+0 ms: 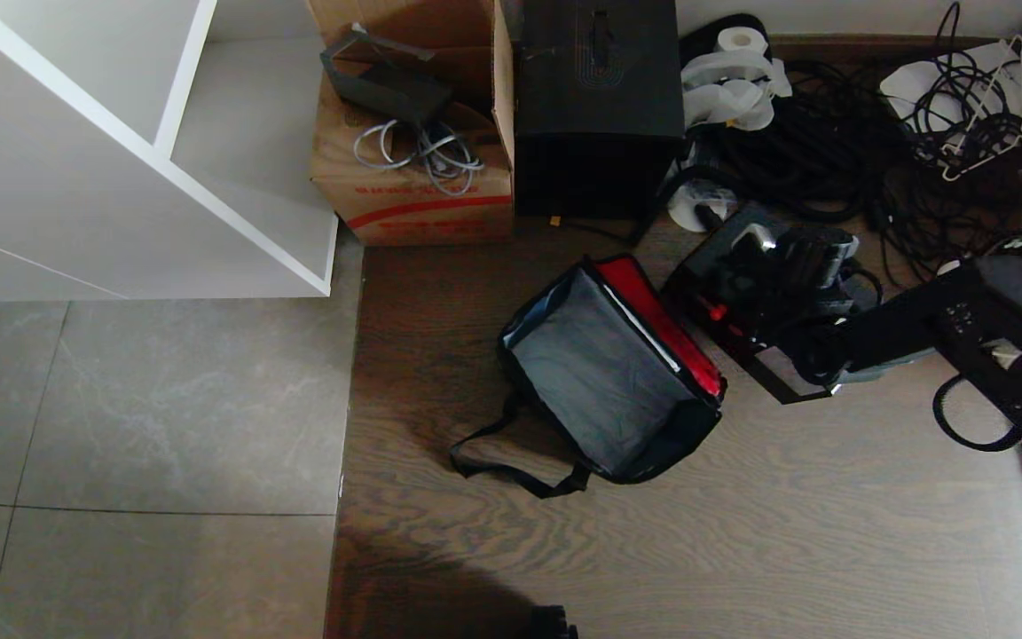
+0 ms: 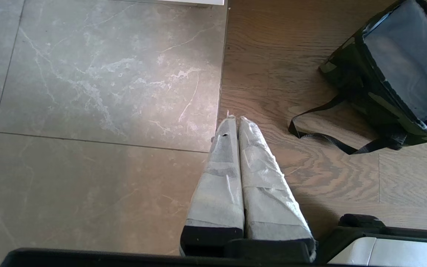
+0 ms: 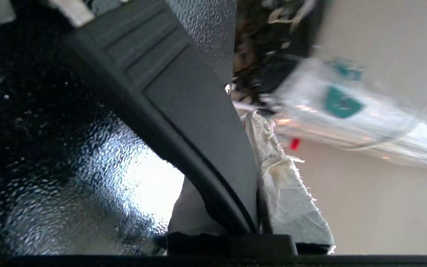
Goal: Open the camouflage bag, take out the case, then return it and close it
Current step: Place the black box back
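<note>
- camouflage bag (image 1: 604, 377) lies open on wood floor (image 1: 742, 550)
- case (image 3: 87, 148) handle (image 3: 184, 122) clamped by right gripper (image 3: 252, 174), beside bag
- left gripper (image 2: 237, 122) clenched empty, parked

The camouflage bag (image 1: 604, 382) is soft matt cloth lined red; beside it the case (image 3: 69, 167) shows glossy pebbled black, on grained wood floor (image 1: 742, 550).
</note>
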`<state>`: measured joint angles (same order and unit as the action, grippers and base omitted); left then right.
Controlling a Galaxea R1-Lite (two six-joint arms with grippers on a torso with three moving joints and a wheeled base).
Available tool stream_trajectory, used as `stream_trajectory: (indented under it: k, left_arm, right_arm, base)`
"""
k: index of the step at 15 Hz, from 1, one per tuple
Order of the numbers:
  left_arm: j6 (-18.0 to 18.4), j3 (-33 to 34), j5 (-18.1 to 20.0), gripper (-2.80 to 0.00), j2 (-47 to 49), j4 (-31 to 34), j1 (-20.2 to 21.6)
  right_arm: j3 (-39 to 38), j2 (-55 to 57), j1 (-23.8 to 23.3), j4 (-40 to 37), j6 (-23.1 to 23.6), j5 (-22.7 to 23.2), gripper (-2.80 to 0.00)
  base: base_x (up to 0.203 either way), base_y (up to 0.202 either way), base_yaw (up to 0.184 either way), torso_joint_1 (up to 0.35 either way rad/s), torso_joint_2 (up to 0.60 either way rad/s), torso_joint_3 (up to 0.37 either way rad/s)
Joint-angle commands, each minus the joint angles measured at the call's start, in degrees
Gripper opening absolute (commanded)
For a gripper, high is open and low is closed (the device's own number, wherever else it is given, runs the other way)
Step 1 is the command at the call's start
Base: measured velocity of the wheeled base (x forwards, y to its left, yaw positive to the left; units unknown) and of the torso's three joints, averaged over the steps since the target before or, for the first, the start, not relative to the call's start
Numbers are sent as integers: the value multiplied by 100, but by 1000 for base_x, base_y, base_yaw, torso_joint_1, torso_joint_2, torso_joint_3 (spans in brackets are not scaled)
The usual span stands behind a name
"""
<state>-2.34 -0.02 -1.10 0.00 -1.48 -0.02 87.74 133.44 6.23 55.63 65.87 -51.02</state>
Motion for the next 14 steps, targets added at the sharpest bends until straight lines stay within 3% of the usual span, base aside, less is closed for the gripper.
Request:
stream_trajectory:
  k: [1,7,14]
  left_arm:
    - [-3,46,-5,-280,0,-2,2]
    - [-3,46,-5,-280,0,-2,2]
    - [-3,46,-5,-280,0,-2,-6]
  right_arm:
    - [-226,-768,1,-39,52,-31,-280]
    - [-886,-2359,273,-927,32,-33,-280]
    - [-1758,-3552,1418,-1650,-128,-48,-280]
  base:
    - [0,0,0,0,0,0]
    - [0,0,0,0,0,0]
    - [0,0,0,0,0,0]
